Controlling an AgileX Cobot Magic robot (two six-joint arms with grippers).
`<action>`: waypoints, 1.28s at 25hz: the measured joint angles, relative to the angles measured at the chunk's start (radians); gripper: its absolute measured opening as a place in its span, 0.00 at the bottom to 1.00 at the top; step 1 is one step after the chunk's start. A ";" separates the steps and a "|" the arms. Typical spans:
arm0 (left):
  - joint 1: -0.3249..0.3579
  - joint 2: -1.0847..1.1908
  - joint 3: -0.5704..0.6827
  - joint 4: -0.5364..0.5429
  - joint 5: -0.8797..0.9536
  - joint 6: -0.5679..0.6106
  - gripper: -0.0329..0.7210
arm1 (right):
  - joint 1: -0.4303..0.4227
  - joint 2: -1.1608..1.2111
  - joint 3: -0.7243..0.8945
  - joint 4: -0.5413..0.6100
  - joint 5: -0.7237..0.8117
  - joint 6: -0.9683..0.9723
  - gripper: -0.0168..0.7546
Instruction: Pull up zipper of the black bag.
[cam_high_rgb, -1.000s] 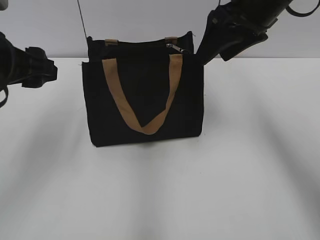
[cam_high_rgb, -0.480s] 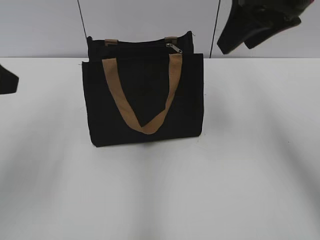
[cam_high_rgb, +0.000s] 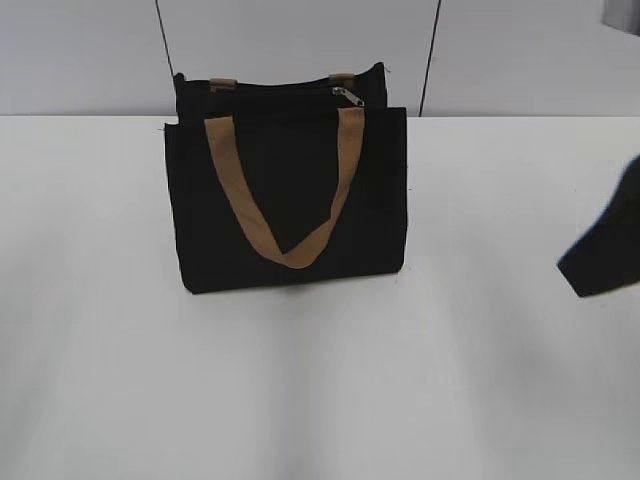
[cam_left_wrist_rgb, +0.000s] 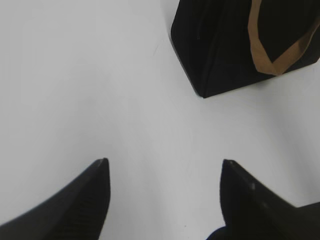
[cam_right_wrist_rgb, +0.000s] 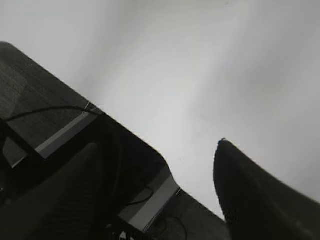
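The black bag (cam_high_rgb: 285, 200) stands upright on the white table, with a tan strap handle (cam_high_rgb: 285, 190) hanging down its front. The zipper's silver pull (cam_high_rgb: 347, 95) sits near the right end of the bag's top edge. The bag's lower corner also shows in the left wrist view (cam_left_wrist_rgb: 230, 45), top right. My left gripper (cam_left_wrist_rgb: 165, 165) is open and empty over bare table, short of the bag; it is out of the exterior view. My right gripper (cam_right_wrist_rgb: 160, 150) is open and empty over the table's edge, far from the bag. Part of the right arm (cam_high_rgb: 608, 245) shows at the exterior view's right edge.
The white table (cam_high_rgb: 320, 380) spreads around the bag. Two thin dark cables (cam_high_rgb: 430, 55) hang against the grey back wall. The right wrist view shows the table's edge (cam_right_wrist_rgb: 140, 140) with dark floor and cables below.
The right arm has swung away from beside the bag's top right corner and now sits low at the right edge. The left arm has withdrawn out of the exterior view.
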 joint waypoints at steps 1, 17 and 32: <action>0.000 -0.029 0.003 -0.003 0.027 0.001 0.73 | 0.000 -0.059 0.037 0.000 -0.001 0.002 0.70; 0.000 -0.488 0.230 -0.110 0.207 0.049 0.73 | 0.000 -0.961 0.498 -0.280 -0.005 0.200 0.70; -0.002 -0.605 0.273 -0.057 0.092 0.099 0.73 | 0.000 -1.187 0.614 -0.330 -0.112 0.213 0.70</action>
